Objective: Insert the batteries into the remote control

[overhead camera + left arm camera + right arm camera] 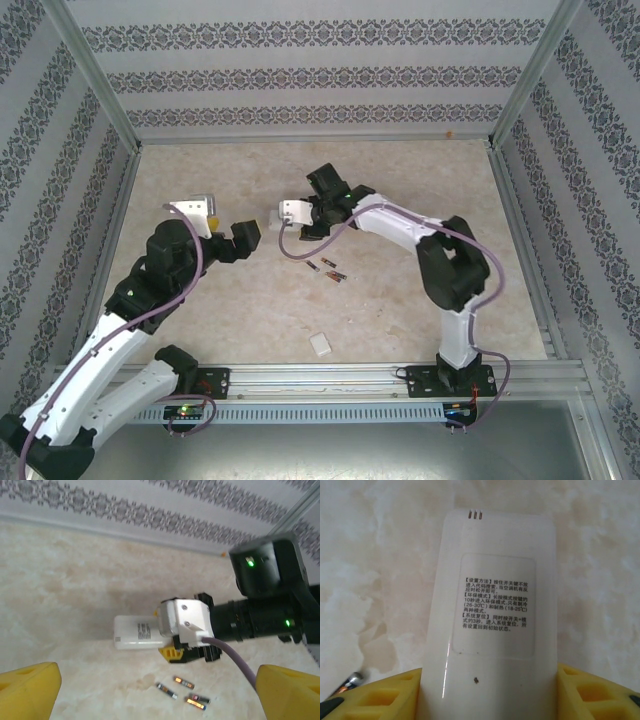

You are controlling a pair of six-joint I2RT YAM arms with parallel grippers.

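White links point(397, 222) and black joints point(455, 270), purple cables point(230, 653) running along them; right tool point(490, 697) has yellow hollowed pads point(385, 697); green lights point(250, 562) on its black wrist

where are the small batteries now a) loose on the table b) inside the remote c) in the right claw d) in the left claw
a: the small dark orange-ended cylindrical batteries lie loose on the beige marbled table, near the right claw, which grips only the white plastic remote control.
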